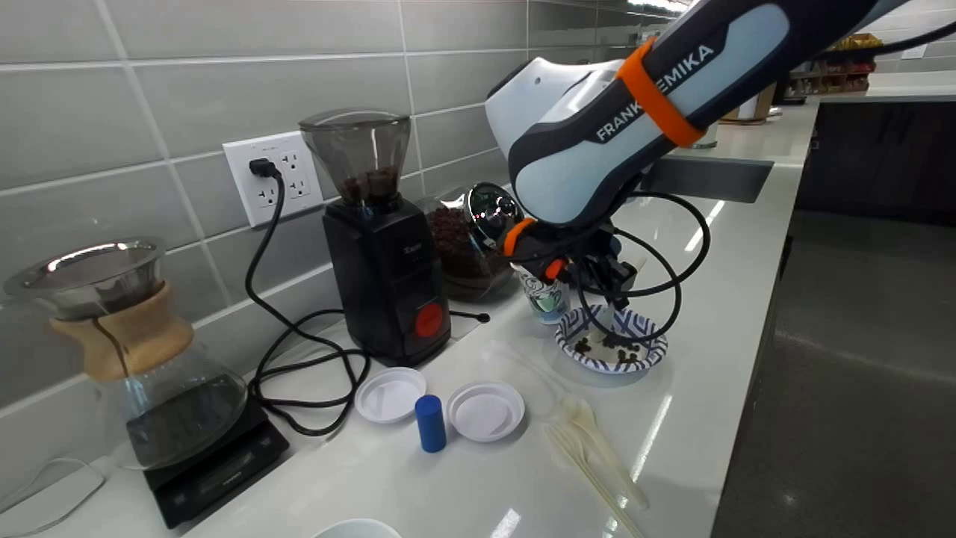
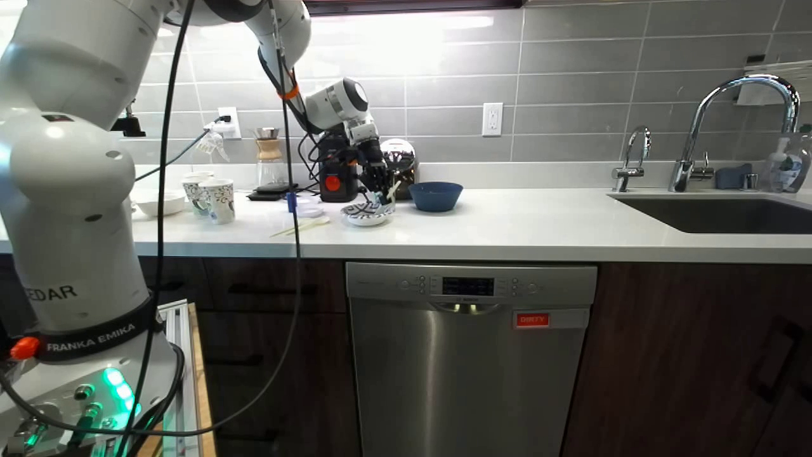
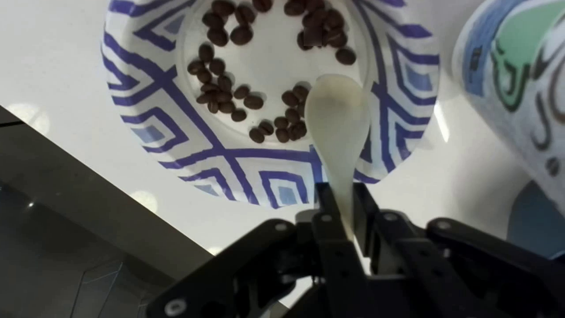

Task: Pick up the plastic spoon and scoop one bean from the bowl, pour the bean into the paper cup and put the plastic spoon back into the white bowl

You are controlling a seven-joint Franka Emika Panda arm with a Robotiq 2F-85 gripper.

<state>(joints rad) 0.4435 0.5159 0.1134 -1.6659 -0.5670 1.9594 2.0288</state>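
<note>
My gripper [image 3: 339, 190] is shut on the plastic spoon [image 3: 337, 110], scoop end pointing forward. In the wrist view the scoop hangs over the inside edge of the patterned white bowl [image 3: 282, 179], beside several dark beans [image 3: 220, 90]. No bean shows on the scoop. Whether it touches the bowl I cannot tell. In both exterior views the gripper [image 1: 618, 295] [image 2: 384, 198] is low above the patterned bowl [image 1: 648, 355] [image 2: 366, 219]. The paper cup [image 3: 525, 88] stands close beside this bowl, also in an exterior view [image 1: 549, 299]. The dark blue bowl [image 2: 435, 197] stands farther along the counter.
A loose plastic fork and spoon [image 1: 601, 441], a blue cylinder [image 1: 431, 424] and white discs [image 1: 485, 411] lie nearby. A black grinder [image 1: 388, 276] and a glass jar [image 1: 463, 246] stand by the wall. Arm cables [image 1: 676, 276] loop near the bowl. More cups [image 2: 219, 200] stand near the base.
</note>
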